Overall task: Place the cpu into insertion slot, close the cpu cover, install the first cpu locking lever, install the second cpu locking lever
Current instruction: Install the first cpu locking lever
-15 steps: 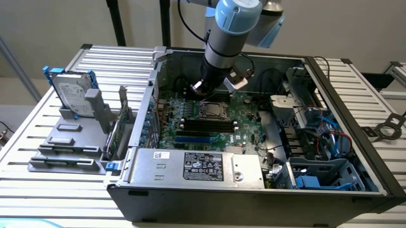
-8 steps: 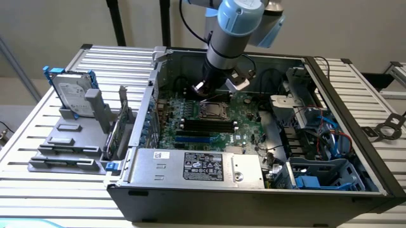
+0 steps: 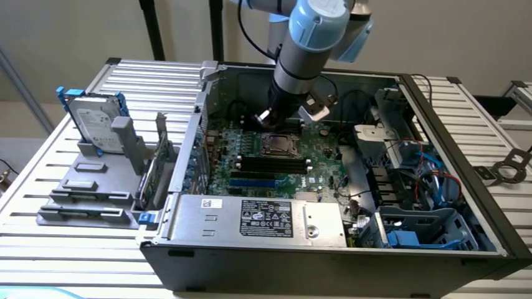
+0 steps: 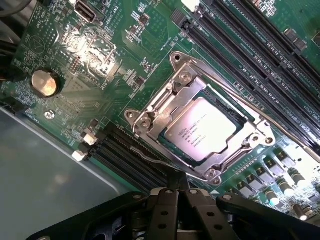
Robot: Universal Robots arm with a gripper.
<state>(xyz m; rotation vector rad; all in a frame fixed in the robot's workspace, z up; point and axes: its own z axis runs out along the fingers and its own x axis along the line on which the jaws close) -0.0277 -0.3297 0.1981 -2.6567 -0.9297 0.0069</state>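
The cpu [image 4: 201, 129] lies flat in its socket on the green motherboard, its silvery top showing. The cpu cover [image 4: 165, 107], a silver metal frame, lies closed around it. One thin locking lever [image 4: 150, 157] runs along the socket edge nearest my gripper [image 4: 177, 182]. A second lever [image 4: 250, 107] runs along the opposite edge, beside the memory slots. My fingers are shut together with nothing between them, and their tips are right at the near lever's middle; I cannot tell if they touch. In the exterior view my gripper [image 3: 277, 123] hangs just above the socket [image 3: 278, 144] inside the open computer case.
Black memory slots [image 4: 260, 55] flank the socket, and a coin battery [image 4: 44, 82] sits on the board. A silver labelled power supply [image 3: 258, 218] fills the case front. Cables and blue drive bays [image 3: 415, 187] crowd the exterior view's right. A hard drive [image 3: 96, 121] stands in a grey holder outside the case.
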